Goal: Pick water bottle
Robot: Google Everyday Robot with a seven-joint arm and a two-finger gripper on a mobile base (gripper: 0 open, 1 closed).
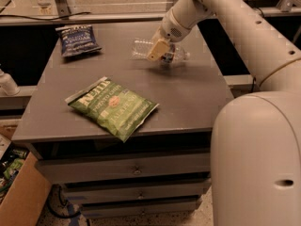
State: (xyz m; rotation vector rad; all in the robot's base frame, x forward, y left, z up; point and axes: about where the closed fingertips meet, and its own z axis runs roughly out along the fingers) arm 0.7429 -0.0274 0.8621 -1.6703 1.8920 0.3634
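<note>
The water bottle [141,47] is a clear ribbed plastic bottle lying on its side at the back of the grey table [188,98]. Part of its dark label is visible. My gripper [159,51] reaches down from the white arm at the upper right. It sits right at the bottle's middle, covering part of it. The bottle's ends stick out to the left and right of the gripper.
A green chip bag [113,106] lies flat near the table's front left. A dark blue chip bag [77,39] lies at the back left. The robot's white body [256,164] fills the lower right. A cardboard box [19,192] stands on the floor at the left.
</note>
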